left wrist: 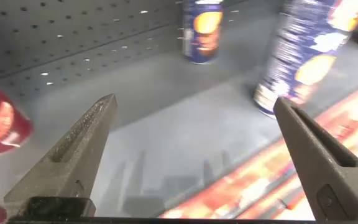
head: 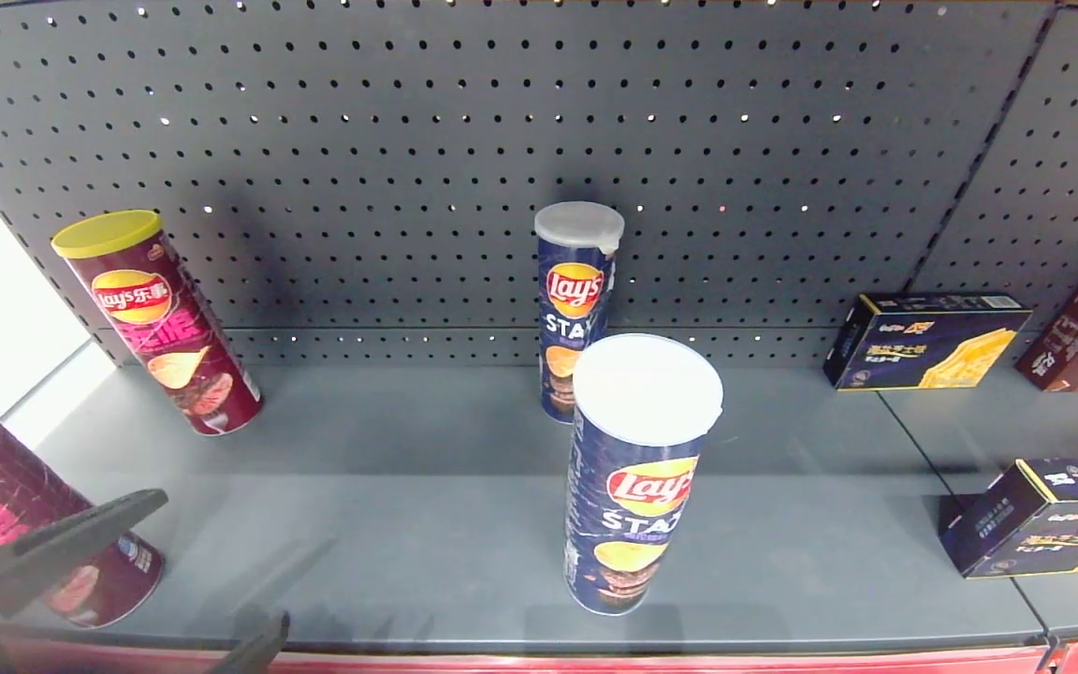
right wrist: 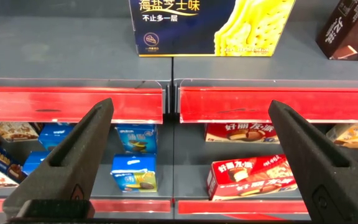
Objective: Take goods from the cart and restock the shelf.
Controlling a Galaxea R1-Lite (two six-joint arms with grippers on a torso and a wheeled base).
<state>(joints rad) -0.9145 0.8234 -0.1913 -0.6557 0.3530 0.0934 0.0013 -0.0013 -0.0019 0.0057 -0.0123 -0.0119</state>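
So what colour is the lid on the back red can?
Yellow lid, clearest in the head view.

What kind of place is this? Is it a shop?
Most likely a shop's snack aisle. Chip cans stand on a grey shelf with a holed back wall, and lower shelves with red front strips hold snack boxes.

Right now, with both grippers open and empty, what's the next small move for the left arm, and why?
Probably draw the left gripper back off the shelf to fetch more stock. It is open and empty at the front edge, between the front maroon can and the front blue can; the right gripper is empty too.
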